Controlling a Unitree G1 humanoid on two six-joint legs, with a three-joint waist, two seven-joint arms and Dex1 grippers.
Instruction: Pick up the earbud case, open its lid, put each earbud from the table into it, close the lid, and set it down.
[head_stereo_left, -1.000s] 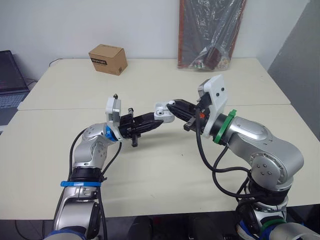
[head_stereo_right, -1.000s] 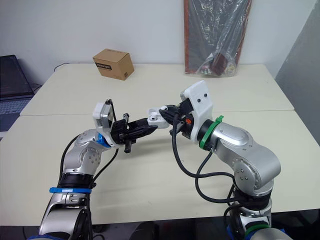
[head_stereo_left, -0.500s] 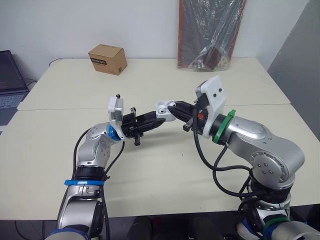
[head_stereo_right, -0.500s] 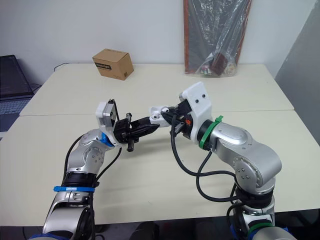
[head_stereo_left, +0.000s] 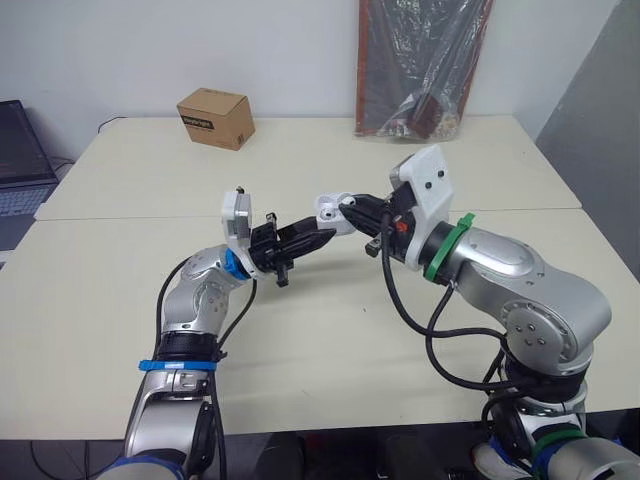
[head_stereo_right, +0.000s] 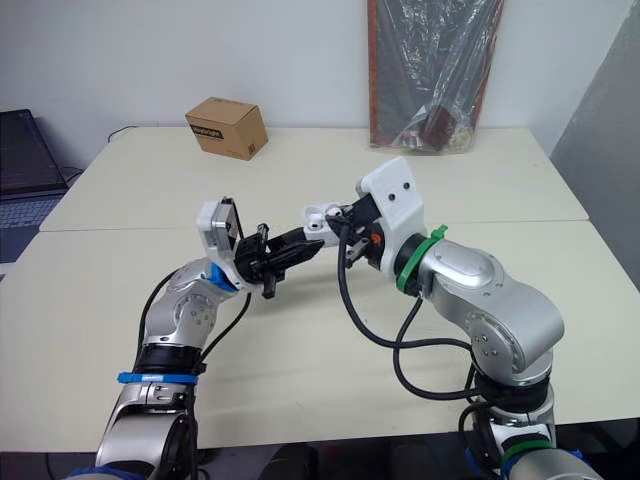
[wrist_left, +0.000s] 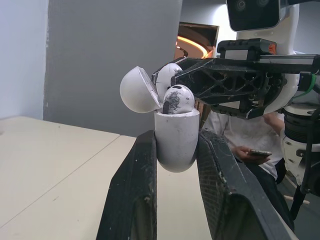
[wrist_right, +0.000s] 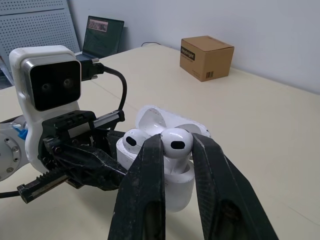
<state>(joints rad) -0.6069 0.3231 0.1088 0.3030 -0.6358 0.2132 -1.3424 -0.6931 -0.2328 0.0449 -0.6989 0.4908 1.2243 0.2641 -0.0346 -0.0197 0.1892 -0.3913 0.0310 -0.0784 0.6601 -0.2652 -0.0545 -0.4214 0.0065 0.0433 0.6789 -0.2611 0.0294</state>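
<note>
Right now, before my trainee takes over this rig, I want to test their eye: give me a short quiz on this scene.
1. True or false: the earbud case has its lid shut.
2. Which gripper holds the case? A left, B right, C neither.
3. Fill in: the right gripper pinches one ____.
Key: 1 false, the lid is open. 2 A, the left gripper. 3 earbud.

The pale desk (head_stereo_left: 330, 350) is two tops butted edge to edge. Well beyond my left hand (head_stereo_left: 318, 238) a brown cardboard box (head_stereo_left: 215, 118) sits on the far top. Well beyond my right hand (head_stereo_left: 348, 207) a plastic-wrapped bundle (head_stereo_left: 425, 70) stands at the back edge, against the wall.
</note>
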